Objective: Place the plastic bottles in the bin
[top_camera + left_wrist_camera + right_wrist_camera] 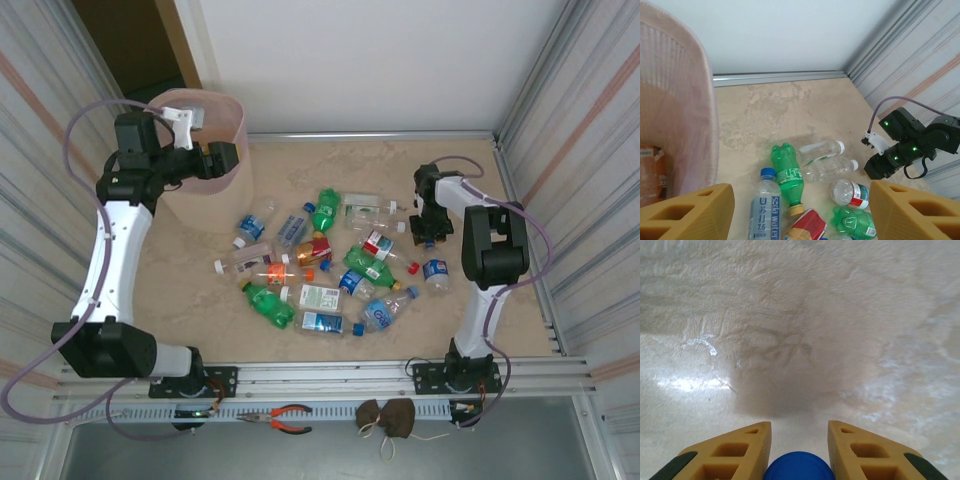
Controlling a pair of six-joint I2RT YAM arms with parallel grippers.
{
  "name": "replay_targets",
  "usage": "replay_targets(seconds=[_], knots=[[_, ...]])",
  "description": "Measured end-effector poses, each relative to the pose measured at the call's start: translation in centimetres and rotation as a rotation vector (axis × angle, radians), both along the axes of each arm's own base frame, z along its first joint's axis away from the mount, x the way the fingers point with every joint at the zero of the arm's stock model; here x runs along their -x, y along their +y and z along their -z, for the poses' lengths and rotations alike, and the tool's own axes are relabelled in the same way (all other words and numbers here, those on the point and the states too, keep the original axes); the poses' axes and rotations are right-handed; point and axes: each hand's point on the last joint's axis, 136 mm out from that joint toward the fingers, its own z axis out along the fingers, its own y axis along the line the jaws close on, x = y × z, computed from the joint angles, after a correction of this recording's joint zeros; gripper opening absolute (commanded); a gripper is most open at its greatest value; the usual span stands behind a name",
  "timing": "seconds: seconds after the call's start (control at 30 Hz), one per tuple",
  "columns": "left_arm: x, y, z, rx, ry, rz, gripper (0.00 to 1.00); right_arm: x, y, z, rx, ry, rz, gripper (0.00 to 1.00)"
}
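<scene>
Lower middle: the right gripper (799,432) is clamped on a blue-capped bottle (799,469) to lift it; the left gripper (800,212) hangs apart by the bin (685,100)

Right wrist view: blue cap (799,467) at 6 o'clock, cut by the lower edge, the rest out of frame; left wrist view: bin (670,100) at 9 o'clock, cropped left

The table (190,290) has a pale beige, marbled top, closed in by corrugated panels left and right and a white wall at the far side. The bin (200,205) stands upright on it at the far left. The plastic bottles (320,265) lie scattered on their sides across the middle, many touching, with a green bottle (328,207) at the far edge of the scatter and two clear bottles (822,159) side by side just right of it.
</scene>
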Motion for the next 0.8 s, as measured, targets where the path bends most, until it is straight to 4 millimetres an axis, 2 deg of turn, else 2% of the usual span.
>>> replay_targets(seconds=[0.1,0.2,0.37,0.6,0.8], knots=[[0.2,-0.4,-0.1,0.029,-0.018,0.011,0.71,-0.5,0.0,-2.6,-0.006,-0.076,0.004,0.25],[0.3,-1.2,-0.4,0.046,-0.045,0.031,0.71,-1.0,0.2,-6.1,-0.029,-0.179,0.011,0.25],[0.7,-4.0,-0.9,0.058,-0.096,0.101,0.72,-1.2,1.9,-11.8,-0.139,-0.346,0.024,0.25],[2.2,-8.8,-2.0,0.076,-0.167,0.226,0.75,-1.2,7.4,-19.0,-0.379,-0.555,-0.023,0.25],[2.6,-13.1,-0.8,0.086,-0.150,0.333,0.75,-0.7,12.2,-25.4,-0.594,-0.751,-0.101,0.25]])
